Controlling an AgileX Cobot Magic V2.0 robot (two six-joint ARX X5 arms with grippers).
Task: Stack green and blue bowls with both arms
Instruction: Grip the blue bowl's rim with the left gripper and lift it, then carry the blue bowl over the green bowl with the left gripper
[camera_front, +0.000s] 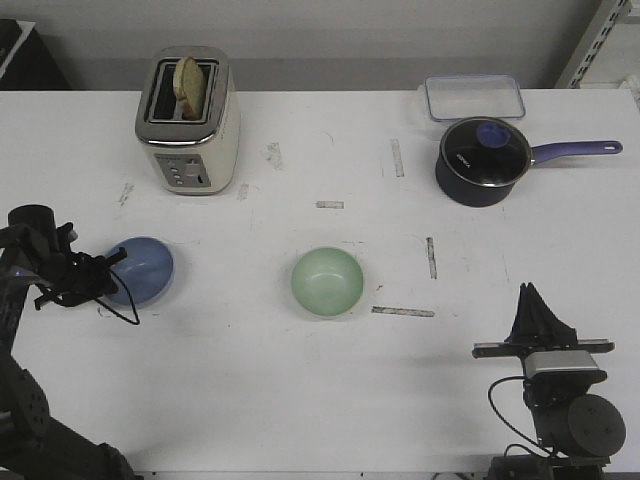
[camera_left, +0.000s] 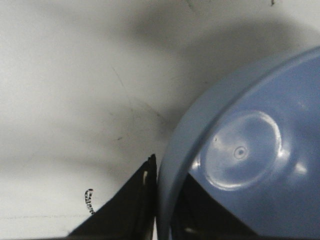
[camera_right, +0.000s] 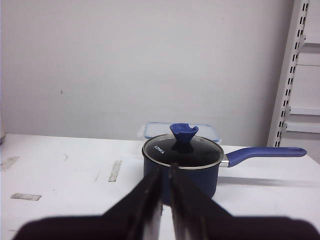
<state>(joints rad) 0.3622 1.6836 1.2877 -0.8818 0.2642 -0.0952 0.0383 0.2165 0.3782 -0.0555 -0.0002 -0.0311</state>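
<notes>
Blue bowl rim between left jaws.

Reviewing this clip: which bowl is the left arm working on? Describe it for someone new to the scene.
Start at the toaster at the table's far left. Nearer the robot sits the blue bowl, its rim between the left gripper's fingers. The green bowl, mid-table, stands untouched.

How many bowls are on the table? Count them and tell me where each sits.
2. The blue bowl sits at the table's left side, its rim between the left claw's fingers. The green bowl sits near the middle, untouched.
</notes>
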